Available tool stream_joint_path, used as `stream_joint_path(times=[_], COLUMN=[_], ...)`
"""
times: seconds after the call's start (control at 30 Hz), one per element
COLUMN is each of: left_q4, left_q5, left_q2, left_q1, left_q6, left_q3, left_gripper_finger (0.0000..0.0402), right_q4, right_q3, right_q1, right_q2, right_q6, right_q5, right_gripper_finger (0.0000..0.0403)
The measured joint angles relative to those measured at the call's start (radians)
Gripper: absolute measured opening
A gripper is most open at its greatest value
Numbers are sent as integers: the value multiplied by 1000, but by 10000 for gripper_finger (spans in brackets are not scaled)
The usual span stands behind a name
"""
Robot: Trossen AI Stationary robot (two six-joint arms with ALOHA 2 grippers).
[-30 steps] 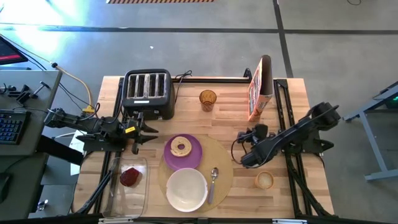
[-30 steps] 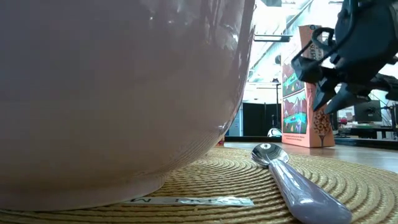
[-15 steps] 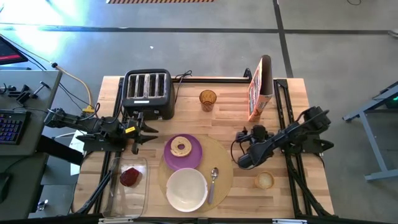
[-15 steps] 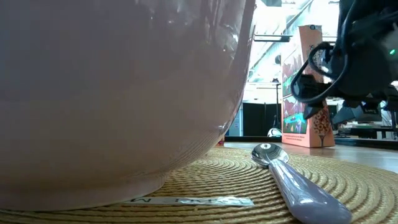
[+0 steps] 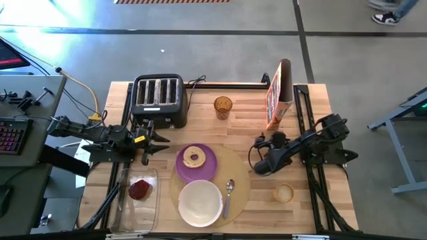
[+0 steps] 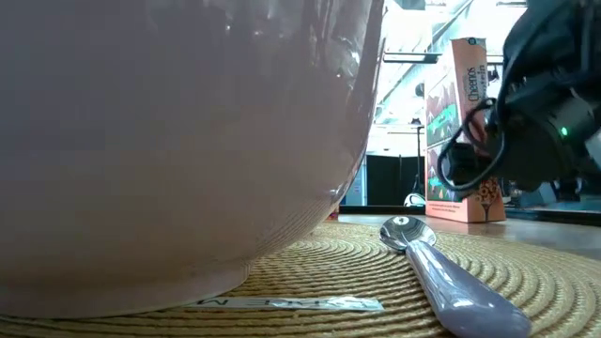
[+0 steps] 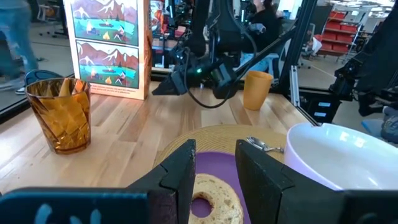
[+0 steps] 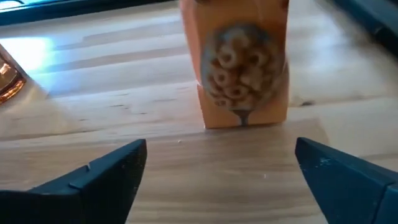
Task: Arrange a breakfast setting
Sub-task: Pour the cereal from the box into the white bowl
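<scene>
A round tan placemat [image 5: 237,170] carries a purple plate [image 5: 209,167] with a toasted bagel ring [image 5: 194,158], a white bowl [image 5: 200,203] and a metal spoon [image 5: 228,193]. A dark red food piece [image 5: 140,189] lies in the clear container [image 5: 152,210]. My left gripper [image 5: 159,142] hovers level beside the plate's left rim, its fingers [image 7: 180,171] a little apart with nothing between them. My right gripper [image 8: 221,180] stands wide open to the right of the placemat, pointing at the cereal box [image 8: 239,68] and holding nothing.
A black toaster [image 5: 159,99] stands at the far left, an amber glass [image 5: 223,107] at the far middle and the upright cereal box [image 5: 279,93] at the far right. A small tan cup [image 5: 283,193] stands right of the placemat, near the front edge.
My right gripper has drawn back from the tan cup toward the table's far edge and the cereal box, sinking lower in the low view. Its fingers, close together a second ago, now stand wide apart.
</scene>
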Motion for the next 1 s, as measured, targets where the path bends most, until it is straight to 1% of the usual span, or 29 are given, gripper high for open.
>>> stream_joint_path(times=[0.07, 0.13, 0.43, 0.7, 0.9, 1.0], left_q4=[-1, 0, -2, -2, -1, -2], left_q5=[0, 0, 0, 0, 0, 0], left_q2=[0, 0, 0, 0, 0, 0], left_q1=[0, 0, 0, 0, 0, 0], left_q6=[0, 0, 0, 0, 0, 0], left_q3=[0, 0, 0, 0, 0, 0], left_gripper_finger=[104, 104, 104, 104, 104, 104], right_q4=[90, 132, 46, 102, 197, 218], right_q3=[-48, -74, -86, -132, -167, -165], right_q1=[-5, -11, -52, -129, -209, -246], right_q2=[0, 0, -1, -1, -1, -1], right_q6=[-7, -12, -12, -64, -173, -238], right_q5=[21, 37, 42, 174, 293, 322], right_gripper_finger=[398, 397, 397, 397, 397, 397])
